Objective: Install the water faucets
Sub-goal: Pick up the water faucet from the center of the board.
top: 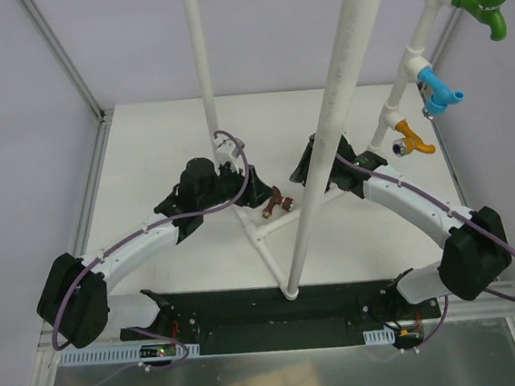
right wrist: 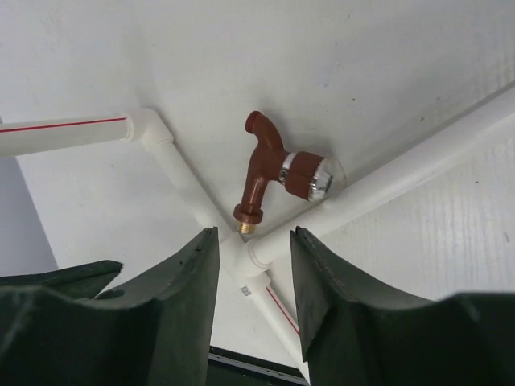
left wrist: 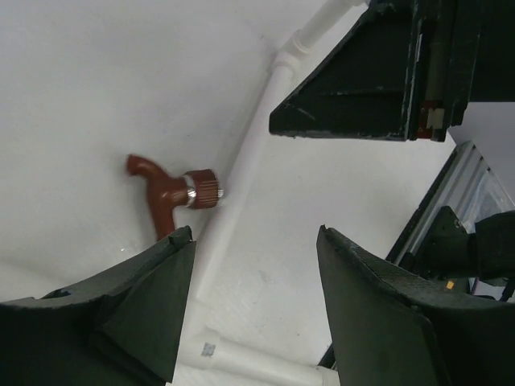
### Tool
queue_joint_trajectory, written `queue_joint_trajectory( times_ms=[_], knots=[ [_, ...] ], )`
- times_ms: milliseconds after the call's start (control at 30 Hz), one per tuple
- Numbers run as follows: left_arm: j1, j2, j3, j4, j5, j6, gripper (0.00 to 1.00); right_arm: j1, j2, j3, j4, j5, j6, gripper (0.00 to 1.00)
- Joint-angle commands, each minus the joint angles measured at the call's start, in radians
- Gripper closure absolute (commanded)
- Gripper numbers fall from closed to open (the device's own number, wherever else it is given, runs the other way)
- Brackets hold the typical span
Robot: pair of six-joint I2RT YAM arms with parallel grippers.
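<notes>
A brown faucet [top: 276,200] lies loose on the white table between my two grippers, beside the floor pipes of the white frame. In the left wrist view the brown faucet [left wrist: 173,193] lies left of a white pipe [left wrist: 241,173], ahead of my open left gripper [left wrist: 256,237]. In the right wrist view the same faucet [right wrist: 278,173] lies just beyond my right gripper [right wrist: 253,233], whose jaws stand apart over a pipe joint [right wrist: 241,261], holding nothing. Green [top: 487,2], blue [top: 440,93] and orange [top: 409,137] faucets sit on the slanted pipe at the upper right.
Two tall white pipes [top: 201,61] [top: 340,103] rise from the frame's base, the thicker one crossing in front of my right arm. Floor pipes meet at a joint [top: 271,237] near the black base plate [top: 269,315]. Metal rails edge the table.
</notes>
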State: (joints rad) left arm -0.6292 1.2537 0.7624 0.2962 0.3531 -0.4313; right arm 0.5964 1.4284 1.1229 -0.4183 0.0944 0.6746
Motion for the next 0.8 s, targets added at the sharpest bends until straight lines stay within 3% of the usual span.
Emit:
queue_joint_trajectory(
  times_ms=[0, 233, 333, 500, 767],
  knots=[
    [-0.069, 0.047, 0.086, 0.106, -0.019, -0.015, 0.36, 0.005, -0.095, -0.026, 0.035, -0.035, 0.031, 0.55],
    [-0.096, 0.059, 0.084, 0.037, -0.094, 0.029, 0.36, 0.006, -0.076, -0.032, 0.001, 0.036, -0.027, 0.52],
    [-0.095, 0.068, 0.133, -0.089, -0.178, 0.116, 0.34, 0.005, -0.049, -0.025, -0.017, 0.048, -0.027, 0.48],
    [-0.095, 0.240, 0.314, -0.395, -0.238, 0.282, 0.31, 0.005, -0.098, -0.098, 0.030, 0.030, -0.020, 0.47],
    [-0.092, 0.323, 0.233, -0.384, -0.261, 0.358, 0.34, 0.005, -0.152, -0.146, 0.021, 0.004, -0.043, 0.45]
  ],
)
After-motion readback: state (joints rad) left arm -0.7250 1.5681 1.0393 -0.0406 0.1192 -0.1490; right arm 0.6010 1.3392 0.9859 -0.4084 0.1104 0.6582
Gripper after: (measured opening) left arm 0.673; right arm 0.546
